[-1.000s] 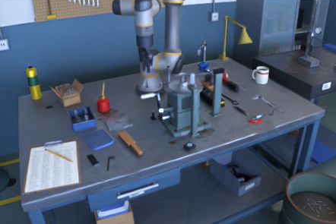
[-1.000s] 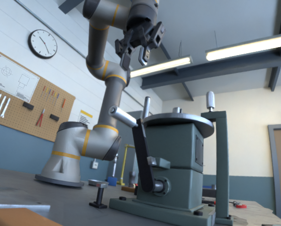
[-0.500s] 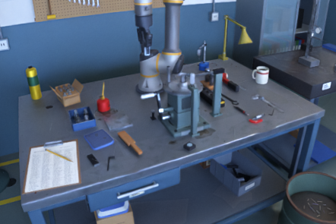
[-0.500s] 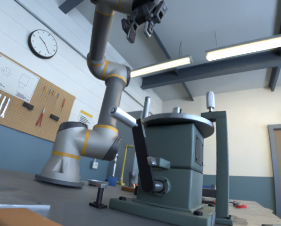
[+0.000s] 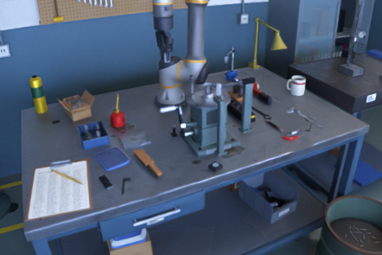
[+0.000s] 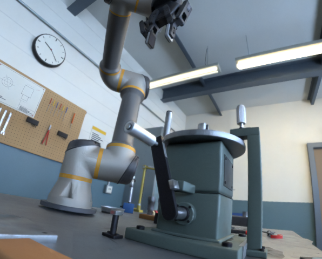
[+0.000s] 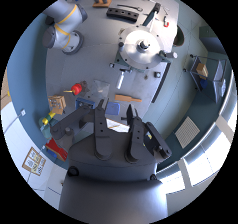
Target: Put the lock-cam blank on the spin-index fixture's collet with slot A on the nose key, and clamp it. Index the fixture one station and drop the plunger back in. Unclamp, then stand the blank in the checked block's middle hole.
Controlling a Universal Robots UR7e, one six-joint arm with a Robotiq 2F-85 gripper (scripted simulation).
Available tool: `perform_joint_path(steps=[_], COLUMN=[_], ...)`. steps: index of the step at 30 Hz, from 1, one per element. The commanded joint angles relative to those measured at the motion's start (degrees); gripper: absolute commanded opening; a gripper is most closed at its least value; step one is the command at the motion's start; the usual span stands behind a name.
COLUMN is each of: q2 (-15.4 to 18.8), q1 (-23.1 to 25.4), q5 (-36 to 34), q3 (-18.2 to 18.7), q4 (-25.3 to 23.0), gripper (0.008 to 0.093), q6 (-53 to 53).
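Observation:
My gripper [image 6: 159, 37] hangs high above the bench, up and to the left of the spin-index fixture [image 5: 208, 125], with nothing between its fingers [image 7: 117, 112]. The fixture is a grey-green block with a round index plate [image 7: 142, 49] on top and a small collet nose [image 7: 143, 44] at its centre. Its clamp lever [image 6: 163, 178] with a silver handle [image 6: 140, 133] stands on the near side, and the plunger knob [image 6: 241, 113] sits on a post beside the plate. The checked block [image 7: 123, 13], black with a row of holes, lies beyond the fixture. I cannot make out the lock-cam blank. The gripper is open and empty.
The robot base [image 5: 172, 84] stands just behind the fixture. On the left of the bench lie a red oil can [image 5: 117, 117], a blue tray [image 5: 93, 134], a blue lid [image 5: 112, 158], a wooden block [image 5: 148, 162] and a clipboard [image 5: 58, 188]. A mug [image 5: 296, 84] stands at the right.

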Motion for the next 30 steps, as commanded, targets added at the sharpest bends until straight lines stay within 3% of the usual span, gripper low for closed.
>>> perform_joint_path(steps=[1,9,22,30], q2=[-0.02,0.88,11.27,13.08], q1=[0.0,3.17,23.25,25.57], q5=[0.0,0.02,0.0,-0.02], q3=[-0.03,-0.81,-10.62,-12.58], q4=[-0.02,-0.16,-0.73,-0.64], gripper=[0.048,0.048,0.048,0.048], q6=[0.0,3.14,23.21,25.65])
